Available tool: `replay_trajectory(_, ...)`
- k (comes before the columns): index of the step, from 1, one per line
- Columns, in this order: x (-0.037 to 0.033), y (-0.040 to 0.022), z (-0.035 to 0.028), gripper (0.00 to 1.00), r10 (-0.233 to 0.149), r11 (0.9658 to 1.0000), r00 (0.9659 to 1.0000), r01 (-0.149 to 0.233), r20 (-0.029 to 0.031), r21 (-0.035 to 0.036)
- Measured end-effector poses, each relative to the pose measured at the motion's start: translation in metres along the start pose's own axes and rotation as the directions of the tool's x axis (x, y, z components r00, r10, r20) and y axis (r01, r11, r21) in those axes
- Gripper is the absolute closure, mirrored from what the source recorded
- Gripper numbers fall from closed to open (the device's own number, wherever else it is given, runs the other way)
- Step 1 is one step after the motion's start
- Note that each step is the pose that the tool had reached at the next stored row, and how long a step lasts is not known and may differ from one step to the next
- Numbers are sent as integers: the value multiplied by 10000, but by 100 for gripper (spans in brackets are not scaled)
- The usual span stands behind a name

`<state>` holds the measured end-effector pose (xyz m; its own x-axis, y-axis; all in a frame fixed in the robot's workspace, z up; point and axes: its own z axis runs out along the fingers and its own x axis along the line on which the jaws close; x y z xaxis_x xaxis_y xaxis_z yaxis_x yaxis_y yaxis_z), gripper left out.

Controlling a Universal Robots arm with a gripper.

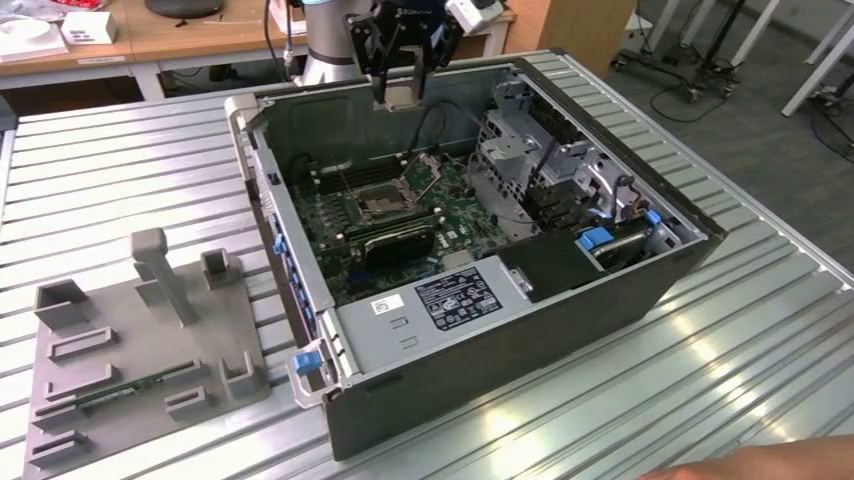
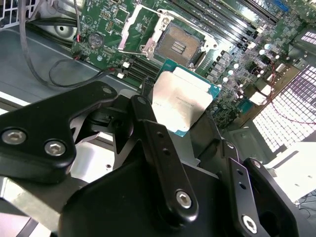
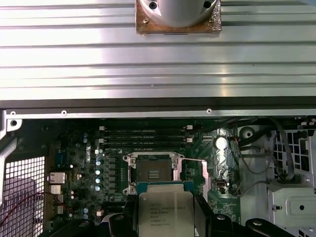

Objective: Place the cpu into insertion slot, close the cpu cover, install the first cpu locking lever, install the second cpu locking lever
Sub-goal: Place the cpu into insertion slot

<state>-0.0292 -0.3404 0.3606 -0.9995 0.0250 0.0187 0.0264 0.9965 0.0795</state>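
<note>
My gripper (image 1: 399,88) hangs over the far wall of the open computer case, shut on the cpu (image 1: 398,98). In both wrist views the cpu (image 2: 180,101) (image 3: 165,212) is a flat silver square with a teal edge, pinched between two black fingers (image 2: 143,118). Below and ahead of it lies the insertion slot (image 2: 180,45) (image 3: 150,173) (image 1: 379,204), a dark square socket with a silver rim and nothing in it. The cpu cover (image 2: 142,27) (image 1: 424,172) stands hinged open beside the slot. The cpu is well above the green board (image 1: 400,215) and touches nothing else.
Long black memory slots (image 3: 143,136) run beside the socket. A grey drive cage (image 1: 527,150) and loose cables (image 2: 44,64) crowd the case. A grey fixture (image 1: 134,345) sits on the ribbed table at the exterior view's left. A person's hand (image 1: 761,465) shows at the bottom right.
</note>
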Motion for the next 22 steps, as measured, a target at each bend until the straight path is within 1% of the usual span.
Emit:
replay_trajectory(7, 0, -2, 25, 46, 1, 9999, 10000, -1, 12, 130)
replay_trajectory(11, 0, -3, 34, 46, 2, 9998, 10000, -2, 18, 190)
replay_trajectory(14, -1, -3, 41, 46, 1, 9998, 10000, -2, 21, 210)
replay_trajectory(19, -1, -6, 77, 46, 4, 9997, 10000, -4, 24, 239)
replay_trajectory(22, -2, -7, 90, 46, 4, 9996, 10000, -5, 26, 271)
